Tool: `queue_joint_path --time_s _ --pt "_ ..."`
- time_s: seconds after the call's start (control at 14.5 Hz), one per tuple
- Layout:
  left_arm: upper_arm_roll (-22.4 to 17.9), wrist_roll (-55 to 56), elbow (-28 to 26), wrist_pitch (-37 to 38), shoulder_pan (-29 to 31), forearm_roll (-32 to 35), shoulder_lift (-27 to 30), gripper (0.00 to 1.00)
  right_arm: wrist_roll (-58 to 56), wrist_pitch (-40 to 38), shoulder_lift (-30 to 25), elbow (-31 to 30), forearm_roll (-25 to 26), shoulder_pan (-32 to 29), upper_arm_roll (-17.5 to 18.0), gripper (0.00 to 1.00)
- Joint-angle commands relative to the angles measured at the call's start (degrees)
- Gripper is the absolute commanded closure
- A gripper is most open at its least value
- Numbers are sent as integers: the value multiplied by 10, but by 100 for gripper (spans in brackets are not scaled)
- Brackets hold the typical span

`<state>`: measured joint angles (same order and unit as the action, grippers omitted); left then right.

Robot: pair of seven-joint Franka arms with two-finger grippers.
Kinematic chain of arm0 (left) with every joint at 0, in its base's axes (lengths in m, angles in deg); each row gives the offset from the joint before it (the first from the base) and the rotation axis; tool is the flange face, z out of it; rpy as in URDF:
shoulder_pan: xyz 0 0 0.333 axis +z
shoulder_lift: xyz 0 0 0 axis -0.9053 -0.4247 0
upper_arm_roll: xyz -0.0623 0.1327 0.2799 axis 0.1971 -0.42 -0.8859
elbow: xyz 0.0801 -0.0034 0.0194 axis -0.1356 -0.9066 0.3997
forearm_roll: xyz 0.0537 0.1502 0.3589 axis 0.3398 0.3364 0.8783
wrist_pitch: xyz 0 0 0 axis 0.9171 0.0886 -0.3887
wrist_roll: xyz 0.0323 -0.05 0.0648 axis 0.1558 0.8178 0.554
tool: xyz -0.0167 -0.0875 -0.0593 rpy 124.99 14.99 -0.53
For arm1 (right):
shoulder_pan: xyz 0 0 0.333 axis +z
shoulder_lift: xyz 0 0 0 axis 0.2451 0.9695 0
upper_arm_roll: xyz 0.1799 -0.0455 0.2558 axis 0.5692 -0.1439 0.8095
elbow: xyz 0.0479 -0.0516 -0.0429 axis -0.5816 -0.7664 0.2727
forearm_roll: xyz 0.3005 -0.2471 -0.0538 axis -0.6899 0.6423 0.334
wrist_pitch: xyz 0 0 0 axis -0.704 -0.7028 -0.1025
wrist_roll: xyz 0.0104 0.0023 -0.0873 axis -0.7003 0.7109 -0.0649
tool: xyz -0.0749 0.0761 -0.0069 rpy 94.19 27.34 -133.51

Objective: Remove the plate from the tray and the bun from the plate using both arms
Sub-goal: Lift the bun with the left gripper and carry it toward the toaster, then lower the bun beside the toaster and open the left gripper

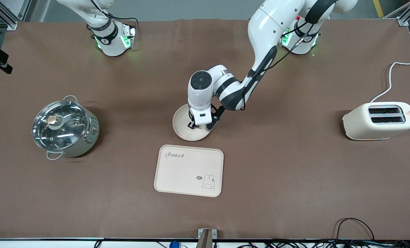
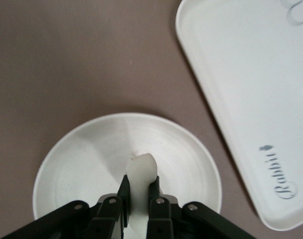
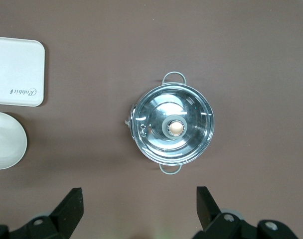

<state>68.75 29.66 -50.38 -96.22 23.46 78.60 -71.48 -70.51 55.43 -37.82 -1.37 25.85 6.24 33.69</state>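
Your left gripper (image 1: 200, 126) is down over the plate (image 1: 181, 123), and its fingers (image 2: 154, 196) are clenched on the bun (image 2: 140, 175), which stands on edge between them just above the middle of the dish. You can see the plate resting flat on the brown table (image 1: 277, 172) near its middle, slightly toward the edge where the arm bases stand. The tray (image 1: 189, 170) with the rabbit drawing lies just beside the plate, nearer the front camera's edge, with a narrow strip of bare table between them.

Your right gripper (image 3: 139, 211) waits high above the table toward the right arm's end, fingers spread wide and grasping nothing, looking down on the lidded pot (image 3: 172, 128). The pot (image 1: 64, 128) sits near the table edge at the right arm's end. A toaster (image 1: 379, 121) sits near the edge at the left arm's end, well apart from the plate.
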Motion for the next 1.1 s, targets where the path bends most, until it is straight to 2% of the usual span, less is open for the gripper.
queue_joint_path --time_s 0.0,0.28,0.62,1.03 --pt "0 -51 -9 68 46 23 60 82 -4 4 -11 -14 6 -12 8 0" --pt "0 -179 -9 134 134 17 89 82 -4 2 -11 -15 6 -8 10 0" --pt "3 -375 -15 164 260 18 97 81 -3 2 -11 -15 9 -3 10 0" --pt "5 -456 -18 132 342 15 39 80 -4 19 -17 -57 13 -7 0 0"
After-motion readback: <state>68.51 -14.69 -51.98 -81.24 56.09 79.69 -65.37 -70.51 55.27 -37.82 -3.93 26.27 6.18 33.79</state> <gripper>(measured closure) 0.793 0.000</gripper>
